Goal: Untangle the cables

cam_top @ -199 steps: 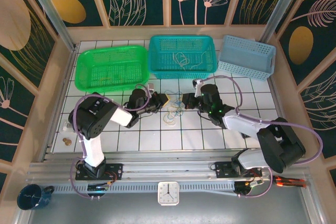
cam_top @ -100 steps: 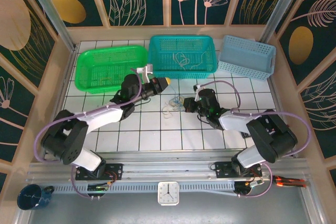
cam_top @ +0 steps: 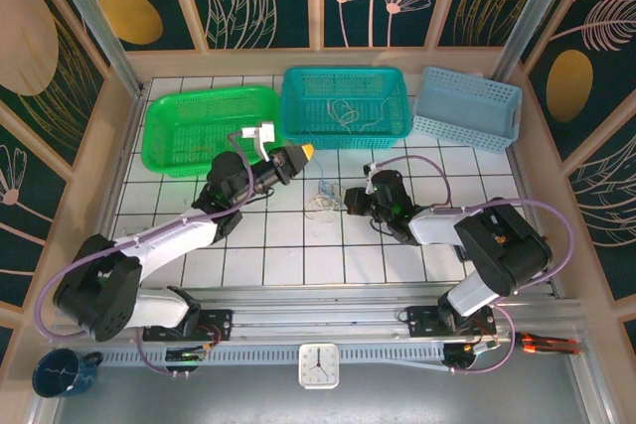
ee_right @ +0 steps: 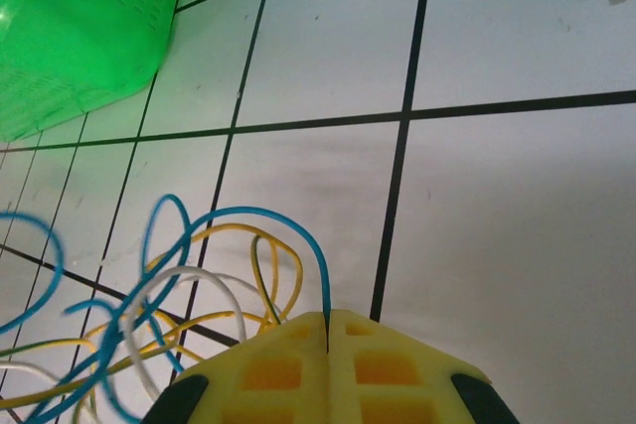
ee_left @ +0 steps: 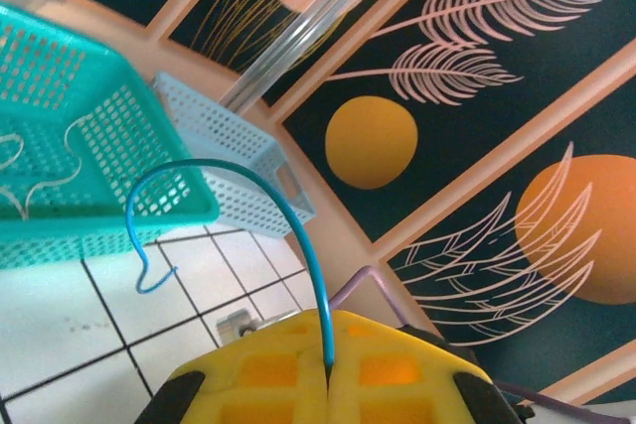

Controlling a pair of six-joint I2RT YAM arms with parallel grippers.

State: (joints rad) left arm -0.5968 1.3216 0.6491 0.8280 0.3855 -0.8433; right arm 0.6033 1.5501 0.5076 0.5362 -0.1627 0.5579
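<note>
**Top external view**
- Bench (cam_top: 487, 171): glossy white square tiles with dark grout lines.
- Green basket (cam_top: 199, 131), teal basket (cam_top: 303, 111) and pale blue basket (cam_top: 467, 106): rectangular perforated plastic, in a row along the far edge. Thin white wires (cam_top: 343, 112) lie curled in the teal one.
- Cables (cam_top: 323, 196): a small loose knot of thin blue, yellow and white loops on the tiles, between the two arms.
- Left end effector (cam_top: 301, 153): yellow-tipped, near the teal basket's front wall.
- Right end effector (cam_top: 350, 198): just beside the knot.

**Left wrist view**
- Left end effector (ee_left: 328, 369): yellow waffle-moulded pads pressed together, pinching one blue cable (ee_left: 199, 162).
- The cable arches up smoothly and ends in a small hook in front of the teal basket (ee_left: 109, 116).
- The pale blue basket (ee_left: 234, 161) stands behind.

**Right wrist view**
- Right end effector (ee_right: 328, 330): identical yellow pads, closed on a blue strand (ee_right: 298, 230).
- The strand curves into the cables (ee_right: 169, 320), springy overlapping loops on the tiles.
- The green basket (ee_right: 79, 37), a translucent mesh, is at upper left.
</note>
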